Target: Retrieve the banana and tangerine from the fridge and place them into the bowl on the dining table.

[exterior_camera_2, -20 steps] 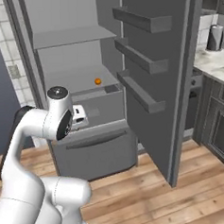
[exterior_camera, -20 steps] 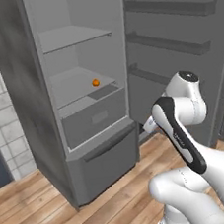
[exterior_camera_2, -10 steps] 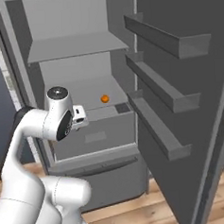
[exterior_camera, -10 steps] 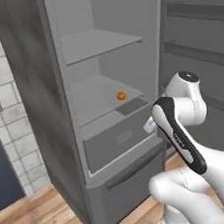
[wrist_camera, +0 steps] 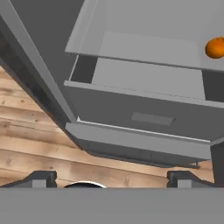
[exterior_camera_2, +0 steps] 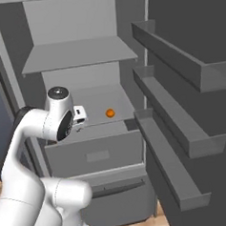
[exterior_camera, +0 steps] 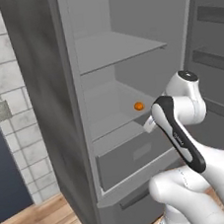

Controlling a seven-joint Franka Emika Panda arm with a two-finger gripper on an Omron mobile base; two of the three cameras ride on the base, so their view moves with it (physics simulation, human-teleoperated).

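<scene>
Two dark fingertips (wrist_camera: 41,177) of the gripper (wrist_camera: 111,178) stand at their widest spread at the bottom of the hand view, nothing between them, nothing touched. Below the gripper: wood plank floor (wrist_camera: 26,144). Just ahead: the fridge (exterior_camera: 52,91), door swung open, its lower drawer (wrist_camera: 144,116) pulled slightly out under the grey shelf (wrist_camera: 144,48). Tangerine (wrist_camera: 215,47) sits on that shelf, toward the right side, alone, well apart from the gripper. Base views: arm raised in front of the drawer, hand just short of the shelf edge; tangerine (exterior_camera: 139,106) beyond it. Door shelves (exterior_camera_2: 178,129) on the open door to the right. White tiled wall (exterior_camera: 5,97) left of the fridge.
</scene>
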